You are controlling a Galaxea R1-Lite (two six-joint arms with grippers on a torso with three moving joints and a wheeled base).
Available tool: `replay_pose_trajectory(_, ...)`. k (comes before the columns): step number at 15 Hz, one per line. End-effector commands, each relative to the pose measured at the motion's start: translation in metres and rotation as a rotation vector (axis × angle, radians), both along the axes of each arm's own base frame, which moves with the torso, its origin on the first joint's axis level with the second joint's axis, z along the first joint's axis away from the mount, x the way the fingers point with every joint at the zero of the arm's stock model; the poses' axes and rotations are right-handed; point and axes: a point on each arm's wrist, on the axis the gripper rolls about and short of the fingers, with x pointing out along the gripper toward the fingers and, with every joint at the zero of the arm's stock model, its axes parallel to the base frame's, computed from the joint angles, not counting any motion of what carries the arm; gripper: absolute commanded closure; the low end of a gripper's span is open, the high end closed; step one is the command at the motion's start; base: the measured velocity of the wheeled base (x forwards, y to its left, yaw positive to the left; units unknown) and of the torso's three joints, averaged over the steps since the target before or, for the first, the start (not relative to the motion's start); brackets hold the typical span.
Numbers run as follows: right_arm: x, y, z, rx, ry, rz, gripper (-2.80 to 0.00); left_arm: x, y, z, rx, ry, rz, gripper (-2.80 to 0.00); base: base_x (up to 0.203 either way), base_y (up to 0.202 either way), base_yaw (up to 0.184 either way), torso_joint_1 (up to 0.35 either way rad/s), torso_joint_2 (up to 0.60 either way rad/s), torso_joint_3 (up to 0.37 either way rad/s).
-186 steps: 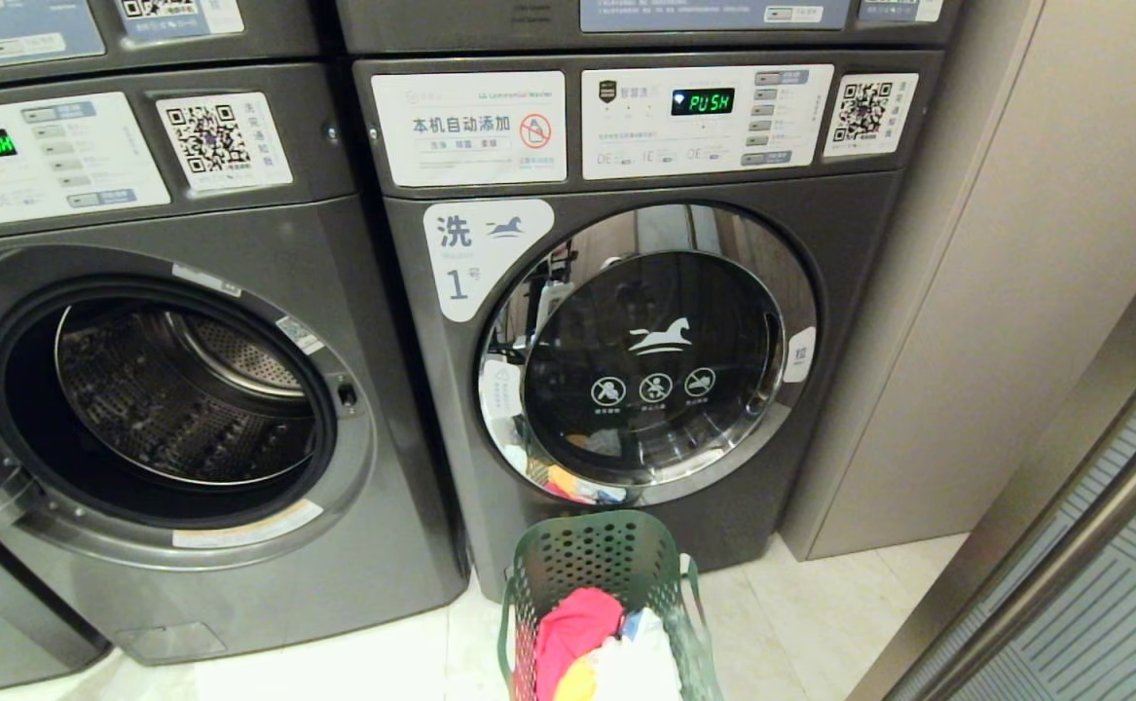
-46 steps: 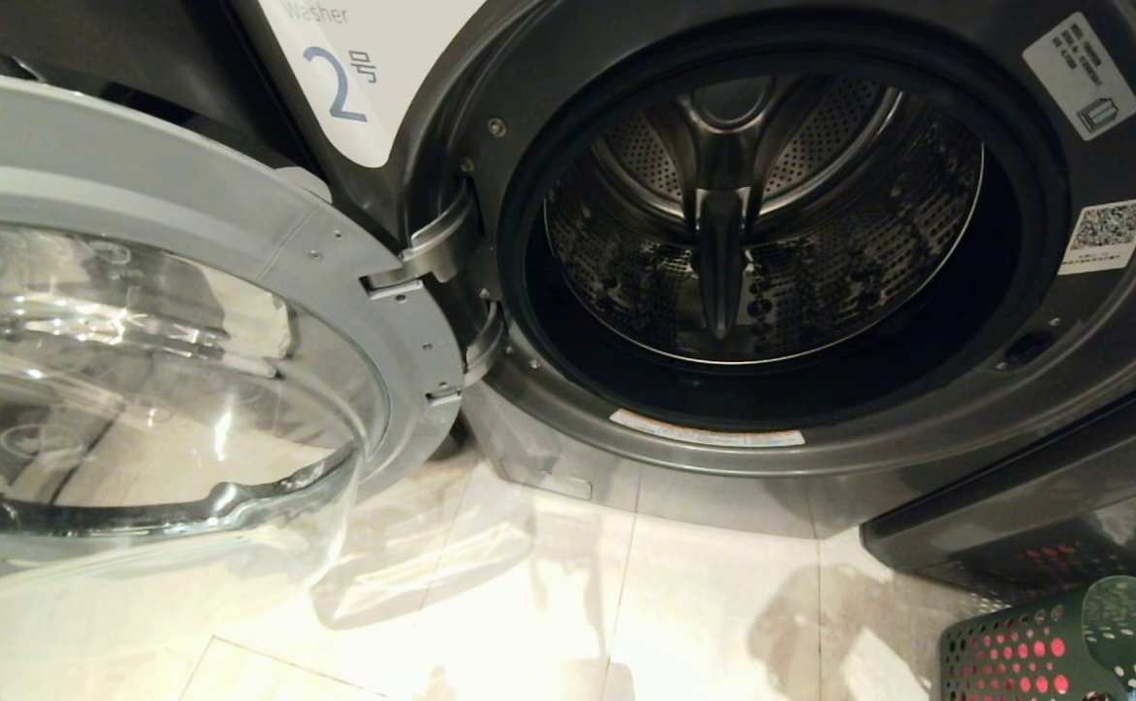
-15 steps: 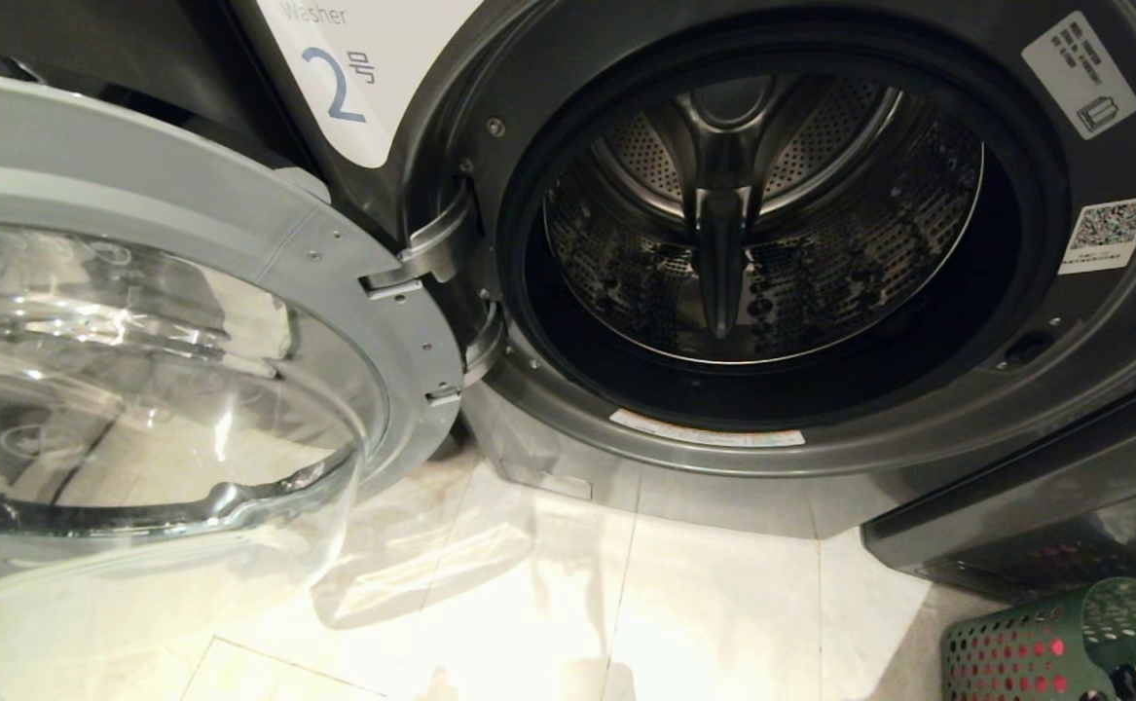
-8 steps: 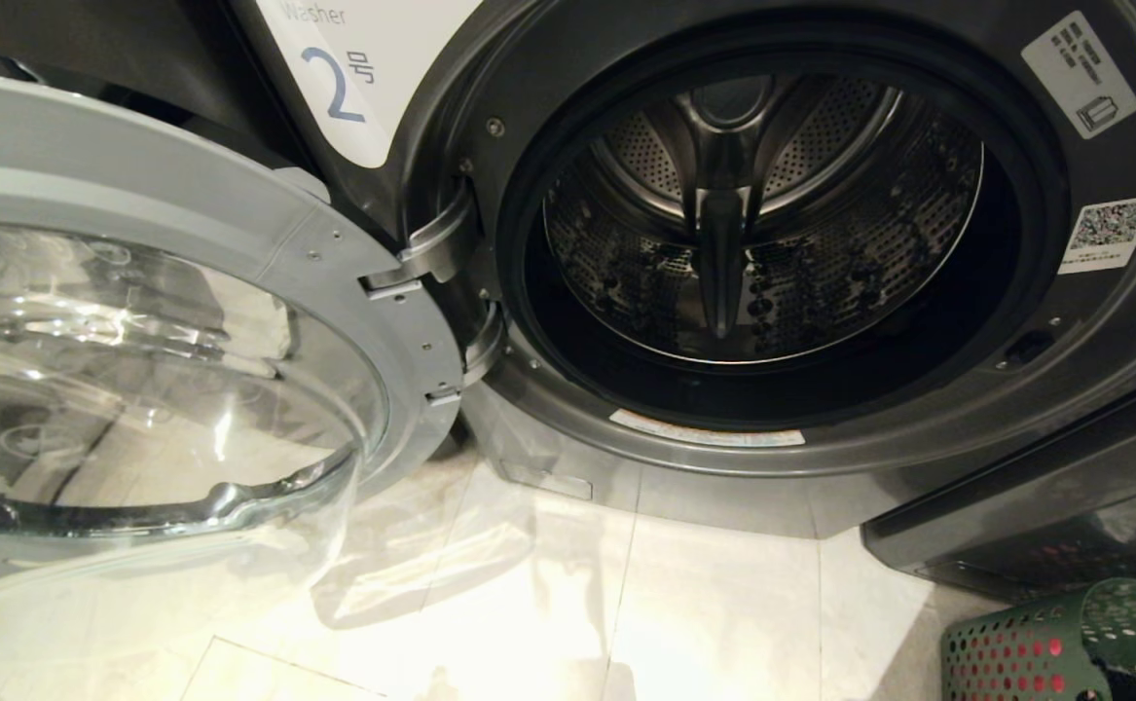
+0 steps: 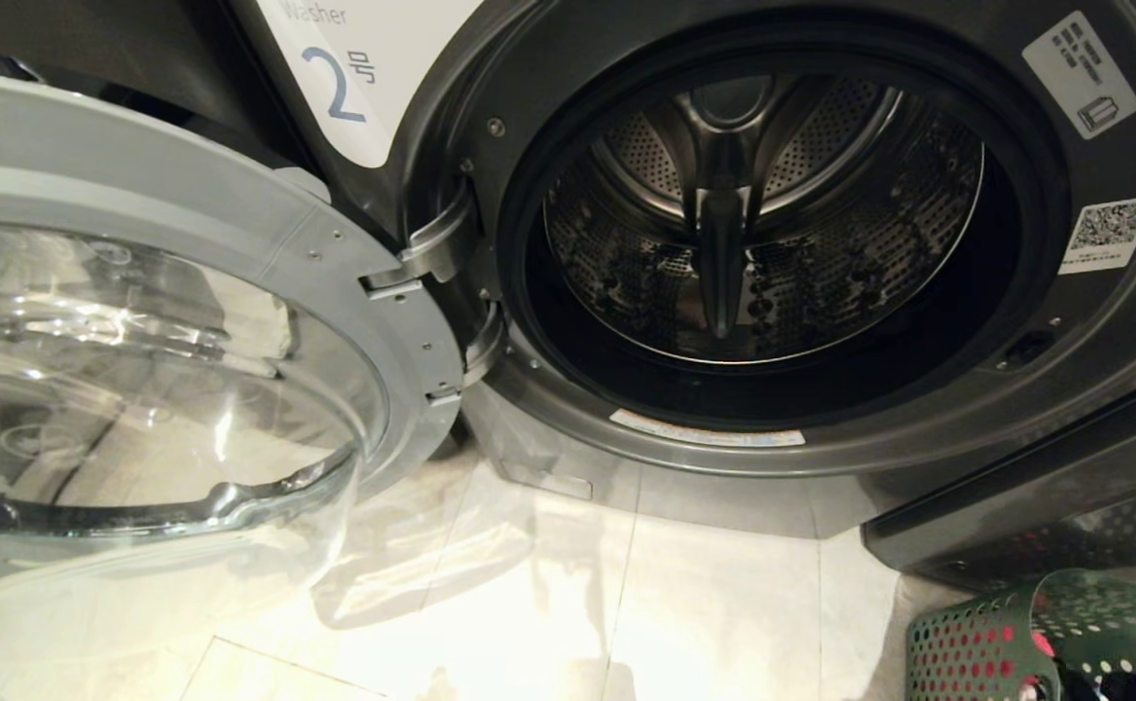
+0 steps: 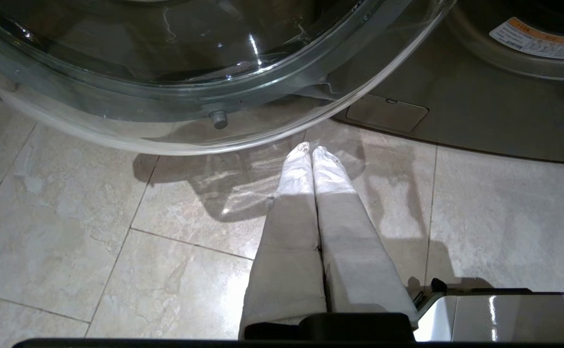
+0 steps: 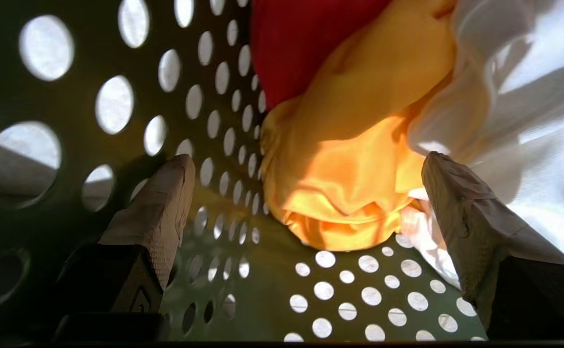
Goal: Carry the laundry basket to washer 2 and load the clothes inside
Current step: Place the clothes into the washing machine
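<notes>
Right hand (image 7: 306,164) is inside the laundry basket (image 7: 349,295), fingers (image 7: 158,208) spread wide, nothing gripped. The clothes sit between and just past the fingertips: yellow-orange garment (image 7: 344,183) in the middle, red one (image 7: 301,43) behind it, white one (image 7: 518,96) against the far finger. Yellow bundle rests on the basket's perforated wall.

Left hand (image 6: 310,152) hangs over the floor tiles (image 6: 117,217), fingers pressed together, empty, tips near the lower rim of the glass door (image 6: 204,87).

In the head view the basket (image 5: 976,643) sits on the floor at the washer's right front corner, red showing through the holes. Washer 2 (image 5: 918,438) stands just beyond it, door (image 5: 168,389) swung fully open to the washer's left, "2" label (image 5: 353,78) above the hinge. Drum (image 5: 752,224) holds no clothes.
</notes>
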Motion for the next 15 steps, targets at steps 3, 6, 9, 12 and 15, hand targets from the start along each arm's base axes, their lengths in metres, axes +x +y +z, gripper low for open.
replay_pose_trajectory(3, 0.007, 0.033, 0.018, 0.103, -0.031, 0.136, -2.8, 0.0, 0.0, 0.0, 0.0, 0.003, 0.0, 0.0, 0.0, 0.0, 0.0, 0.0, 0.0, 0.0)
replay_pose_trajectory(6, 0.013, 0.056, 0.026, 0.164, -0.038, 0.199, -2.8, 0.0, 0.0, 0.0, 0.0, 0.003, 0.002, 0.0, 0.0, 0.0, 0.0, 0.0, 0.0, 0.0)
replay_pose_trajectory(9, 0.015, 0.063, 0.03, 0.137, -0.053, 0.227, -2.8, 0.0, 0.0, 0.0, 0.0, 0.003, 0.0, 0.0, 0.0, 0.0, 0.0, 0.0, 0.0, 0.0)
replay_pose_trajectory(12, 0.018, 0.045, 0.036, -0.034, -0.026, 0.099, -2.8, 0.0, 0.0, 0.0, 0.0, 0.003, 0.0, 0.0, 0.0, 0.0, 0.0, 0.0, 0.0, 0.0)
replay_pose_trajectory(15, 0.014, 0.029, 0.038, -0.097, -0.027, 0.068, -2.8, 0.0, 0.0, 0.0, 0.0, 0.003, 0.0, 0.0, 0.0, 0.0, 0.0, 0.0, 0.0, 0.0)
